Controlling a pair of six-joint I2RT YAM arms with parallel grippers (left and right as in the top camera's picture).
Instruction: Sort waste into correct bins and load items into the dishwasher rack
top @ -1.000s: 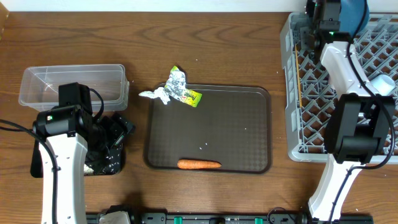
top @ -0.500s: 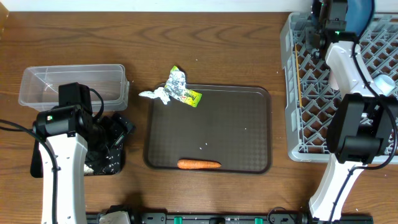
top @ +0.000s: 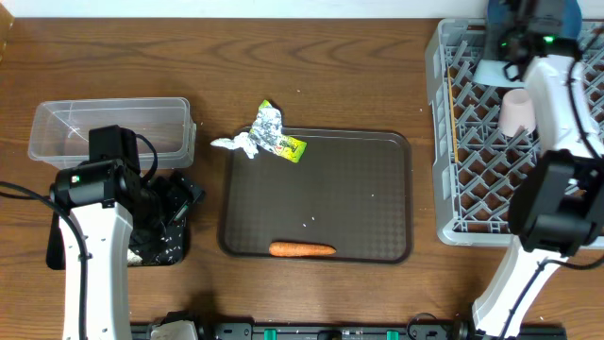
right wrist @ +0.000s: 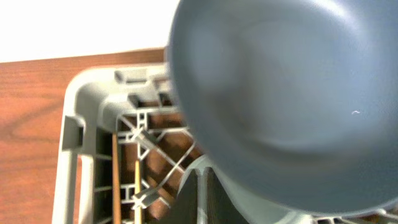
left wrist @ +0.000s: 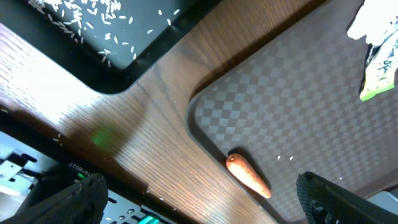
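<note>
The left gripper (left wrist: 208, 205) holds its jaws wide above the table, beside the black tray (left wrist: 146, 59) of rice grains (left wrist: 74, 15). The right gripper (top: 525, 13) is at the large dark blue bowl (right wrist: 280, 99) over the grey rack's (top: 444, 142) far edge; whether it grips cannot be told. The carrot (top: 302, 250) lies along the brown serving tray's (top: 377, 189) front edge.

Dark brown serving tray (left wrist: 298, 106) fills the right half, rounded corner toward centre. Small orange carrot (left wrist: 247, 175) lies on it just inside that corner, close to the rim, with a couple of white specks beside it. Yellow-green wrapper (left wrist: 379, 78) and crumpled white paper (left wrist: 373, 22) sit over the tray's far side, both cut off by the frame edge. Black tray (left wrist: 112, 37) with scattered rice grains (left wrist: 68, 12) lies off the corner, a strip of counter (left wrist: 143, 143) between. Left gripper (left wrist: 199, 186) jaws spread wide, dark fingers (left wrist: 68, 202) at the bottom corners.
</note>
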